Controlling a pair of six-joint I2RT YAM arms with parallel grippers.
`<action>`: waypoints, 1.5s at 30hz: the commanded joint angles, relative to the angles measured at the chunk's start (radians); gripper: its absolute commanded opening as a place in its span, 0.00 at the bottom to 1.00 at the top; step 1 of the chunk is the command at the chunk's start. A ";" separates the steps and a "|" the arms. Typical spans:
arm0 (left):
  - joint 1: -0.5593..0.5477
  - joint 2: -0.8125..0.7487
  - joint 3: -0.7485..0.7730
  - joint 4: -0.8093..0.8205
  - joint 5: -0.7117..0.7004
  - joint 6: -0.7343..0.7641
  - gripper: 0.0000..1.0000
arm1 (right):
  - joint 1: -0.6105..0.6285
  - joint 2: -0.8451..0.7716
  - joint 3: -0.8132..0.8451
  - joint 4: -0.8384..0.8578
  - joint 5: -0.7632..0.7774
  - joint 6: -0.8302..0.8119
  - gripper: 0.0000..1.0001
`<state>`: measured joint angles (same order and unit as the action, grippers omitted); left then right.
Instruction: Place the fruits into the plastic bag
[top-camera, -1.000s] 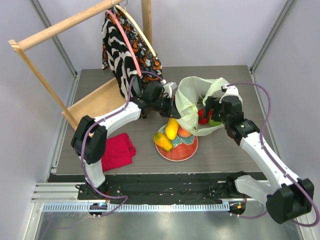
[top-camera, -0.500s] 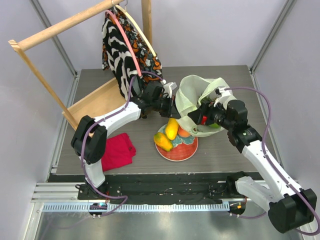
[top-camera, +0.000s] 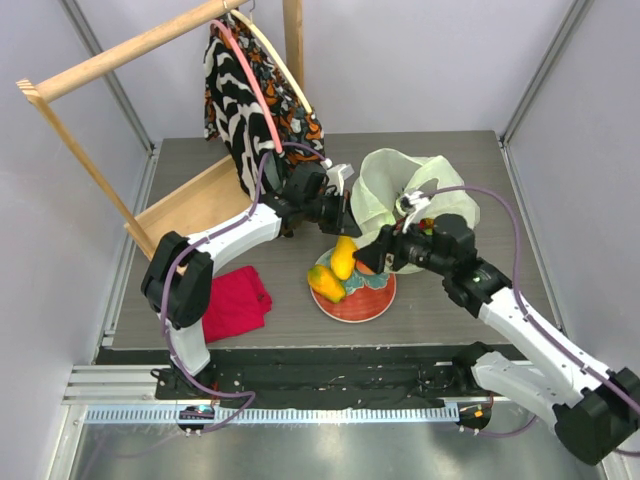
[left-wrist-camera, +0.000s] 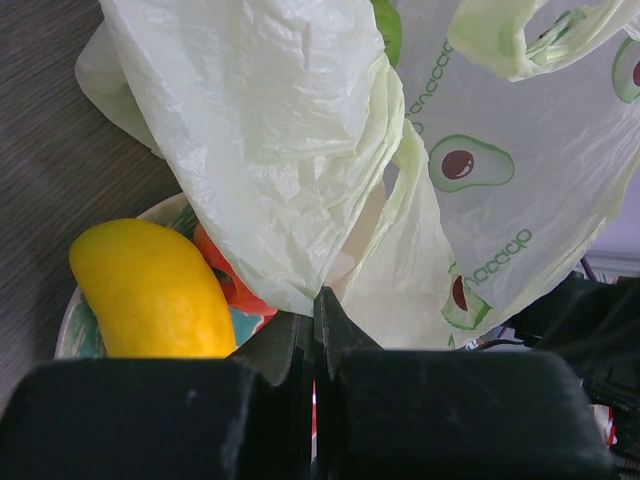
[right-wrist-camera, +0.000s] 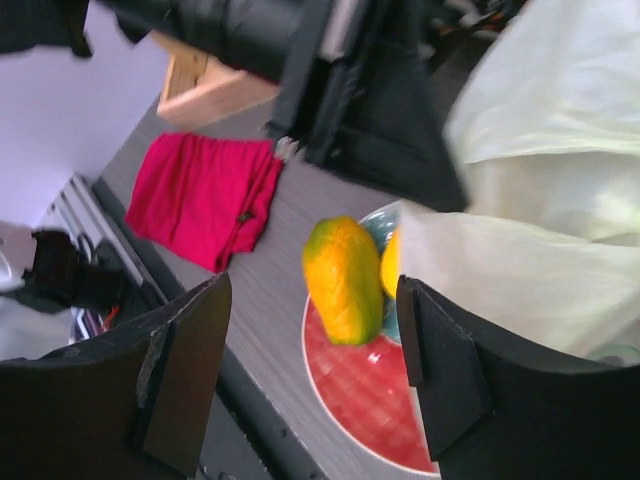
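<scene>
The left gripper (top-camera: 347, 212) is pinched shut on the near-left rim of the plastic bag (top-camera: 385, 185), and the left wrist view shows thin film bunched straight out of its closed jaws. That film looks slippery. If it slides free, I judge the slack mouth would fall shut just as fruit arrives.

The bag sits right of centre on the far half of the table, its lower folds draping over the far-right edge of the plate (top-camera: 365, 305). An arm passing there could snag them.

On the plate's left side lie 2 mangoes, one against the other. A finger lowered between them could shove the yellow mango (top-camera: 344, 257). The rounded orange-green mango (top-camera: 327, 284) could squirt from an off-centre squeeze and roll off the plate.

The right gripper (top-camera: 372, 258) hovers just right of them, jaws spread wide and empty.

In the top view, the orange-green mango lies on its side, its long axis diagonal from far-left to near-right. In the right wrist view the fingers bracket its short axis, which suits a grasp. The yellow mango's long axis runs near to far, its far end pointing toward the left gripper and the bag's rim.
</scene>
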<state>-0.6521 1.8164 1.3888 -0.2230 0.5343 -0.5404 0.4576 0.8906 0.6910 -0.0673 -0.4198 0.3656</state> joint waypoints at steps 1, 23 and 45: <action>0.005 -0.051 0.019 0.007 0.016 0.007 0.00 | 0.206 0.073 0.088 -0.107 0.205 -0.102 0.73; 0.005 -0.049 0.023 0.002 0.018 0.007 0.00 | 0.520 0.432 0.122 -0.026 0.610 -0.195 0.74; 0.005 -0.037 0.027 -0.003 0.021 0.007 0.00 | 0.564 0.597 0.114 0.090 0.645 -0.248 0.73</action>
<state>-0.6479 1.8145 1.3888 -0.2310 0.5358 -0.5407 1.0122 1.4742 0.7788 -0.0551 0.2001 0.1280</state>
